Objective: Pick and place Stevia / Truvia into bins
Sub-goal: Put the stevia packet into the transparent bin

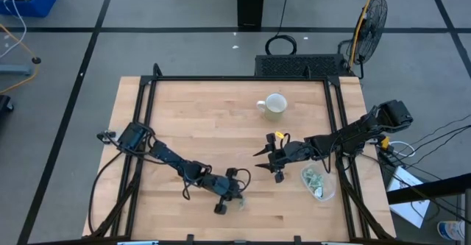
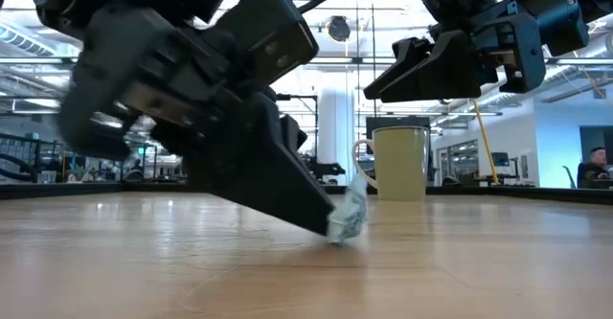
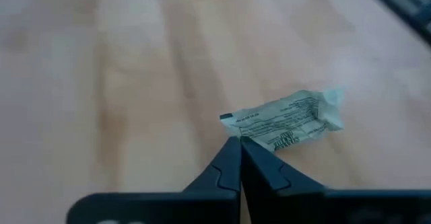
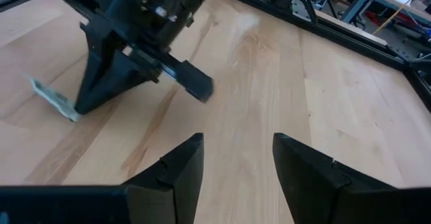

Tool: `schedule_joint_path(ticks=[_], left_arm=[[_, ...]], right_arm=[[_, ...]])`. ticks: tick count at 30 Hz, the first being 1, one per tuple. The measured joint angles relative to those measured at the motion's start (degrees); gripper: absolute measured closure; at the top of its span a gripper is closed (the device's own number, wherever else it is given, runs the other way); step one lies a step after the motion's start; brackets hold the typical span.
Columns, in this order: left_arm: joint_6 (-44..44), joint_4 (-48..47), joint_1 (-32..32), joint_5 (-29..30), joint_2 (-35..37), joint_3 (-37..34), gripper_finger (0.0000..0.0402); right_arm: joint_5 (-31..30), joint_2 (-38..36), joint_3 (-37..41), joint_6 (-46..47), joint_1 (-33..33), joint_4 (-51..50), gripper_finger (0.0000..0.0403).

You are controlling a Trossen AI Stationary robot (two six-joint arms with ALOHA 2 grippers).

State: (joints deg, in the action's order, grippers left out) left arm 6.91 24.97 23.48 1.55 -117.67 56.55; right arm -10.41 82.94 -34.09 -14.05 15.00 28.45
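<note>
One pale green and white sachet (image 3: pixel 289 120) is at the tips of my left gripper (image 3: pixel 239 143), which is shut on it low over the table near the near edge (image 1: pixel 237 199). The low view shows the sachet (image 2: pixel 347 218) crumpled at the fingertips. The clear tub (image 1: pixel 318 182) stands on the table's right side with several sachets inside. My right gripper (image 4: pixel 236 157) is open and hovers above the table's middle (image 1: pixel 268 164), between the tub and the left gripper, touching nothing. My left gripper pinches the sachet's short end (image 3: pixel 234 124) between its two fingertips. The fingers slant down from the table's left. The rest of the sachet sticks out beyond the tips, tilted, with its lower edge (image 2: pixel 340 237) at the tabletop.
A pale yellow-green mug (image 1: pixel 274 106) stands toward the far edge, beyond the right gripper. Black frame rails (image 1: pixel 338 127) run along the table's left, right and far sides. Bare wood (image 1: pixel 206 120) lies between the arms and the far edge.
</note>
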Motion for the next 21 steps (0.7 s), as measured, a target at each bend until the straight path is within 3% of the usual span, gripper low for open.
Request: schedule_joint_path(ticks=[8, 15, 17, 21], left_arm=[[-4.2, -2.0, -2.3, 2.1, 2.6, 0.0, 0.0394], [-6.3, -13.6, -4.6, 10.3, 10.6, 0.0, 0.0397], [-4.5, -12.9, -5.3, 7.7, 11.7, 0.0, 0.0390], [1.9, -9.0, -5.5, -5.1, 12.1, 0.1, 0.0371]], right_arm=[[0.0, 0.0, 0.0, 1.5, 0.0, -0.4, 0.0234], [0.0, 0.0, 0.0, 11.8, -0.1, -0.6, 0.0234], [0.0, 0.0, 0.0, 13.4, -0.1, -1.3, 0.0234], [0.0, 0.0, 0.0, 13.5, -0.1, -2.1, 0.0234]])
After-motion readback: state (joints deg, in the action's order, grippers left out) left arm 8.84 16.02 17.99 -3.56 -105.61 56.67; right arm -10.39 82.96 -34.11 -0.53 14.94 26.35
